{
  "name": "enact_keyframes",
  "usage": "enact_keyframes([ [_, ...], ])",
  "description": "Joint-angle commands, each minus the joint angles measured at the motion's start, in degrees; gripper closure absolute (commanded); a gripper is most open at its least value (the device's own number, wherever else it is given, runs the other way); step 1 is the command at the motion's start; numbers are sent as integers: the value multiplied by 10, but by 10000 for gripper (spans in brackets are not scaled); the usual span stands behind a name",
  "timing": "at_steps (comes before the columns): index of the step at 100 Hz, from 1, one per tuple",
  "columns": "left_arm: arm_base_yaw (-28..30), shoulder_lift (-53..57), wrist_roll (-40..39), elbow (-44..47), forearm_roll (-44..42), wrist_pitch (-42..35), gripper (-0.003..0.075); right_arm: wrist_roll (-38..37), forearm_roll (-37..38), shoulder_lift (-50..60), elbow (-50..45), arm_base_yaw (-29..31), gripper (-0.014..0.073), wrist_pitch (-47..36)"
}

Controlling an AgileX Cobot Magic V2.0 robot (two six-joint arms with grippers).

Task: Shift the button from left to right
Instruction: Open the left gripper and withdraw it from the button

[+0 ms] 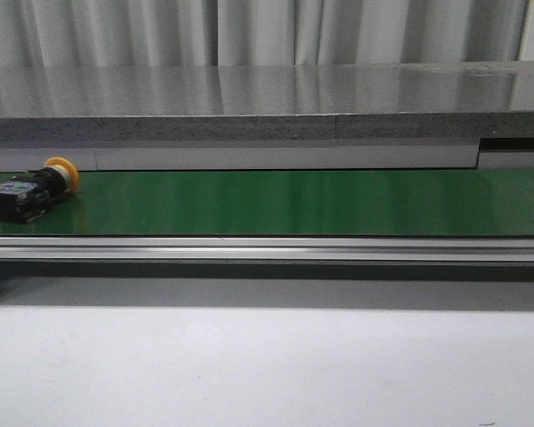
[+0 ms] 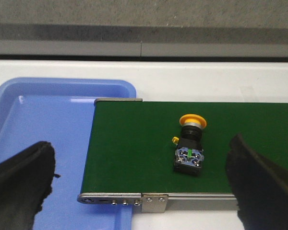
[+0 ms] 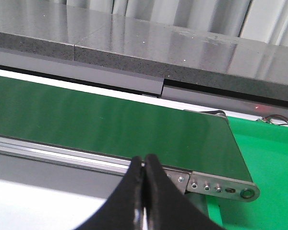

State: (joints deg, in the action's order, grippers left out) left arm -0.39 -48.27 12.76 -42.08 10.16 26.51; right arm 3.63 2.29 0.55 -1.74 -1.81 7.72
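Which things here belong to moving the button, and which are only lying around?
Belong to the job:
button
green conveyor belt
left pincer, open
right pincer, shut

Just there:
blue tray
green bin
grey shelf

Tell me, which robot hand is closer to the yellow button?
The left. The left gripper hangs open, facing the button. The right gripper is shut at the green belt's other end, with no button in its view.

Left gripper [image 2: 141,184] hangs with its black fingers [image 2: 21,179] spread wide, gripping nothing. Right gripper [image 3: 144,167] has its fingertips pressed together, apparently empty.
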Motion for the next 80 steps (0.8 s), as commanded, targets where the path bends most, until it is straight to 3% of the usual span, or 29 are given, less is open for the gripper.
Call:
enact_keyframes([
  [1,-18,63,-1,35,10,-91,45,2,6,9,0,4,715,-51],
  [31,-39,239,-1,188,6,-155,45,2,6,9,0,4,715,-51],
  [46,-39,311,-1,222,23,-183,45,2,6,9,0,4,715,-51],
  [80,-39,331,-1,253,23,-183,50,2,6,9,0,4,715,-51],
])
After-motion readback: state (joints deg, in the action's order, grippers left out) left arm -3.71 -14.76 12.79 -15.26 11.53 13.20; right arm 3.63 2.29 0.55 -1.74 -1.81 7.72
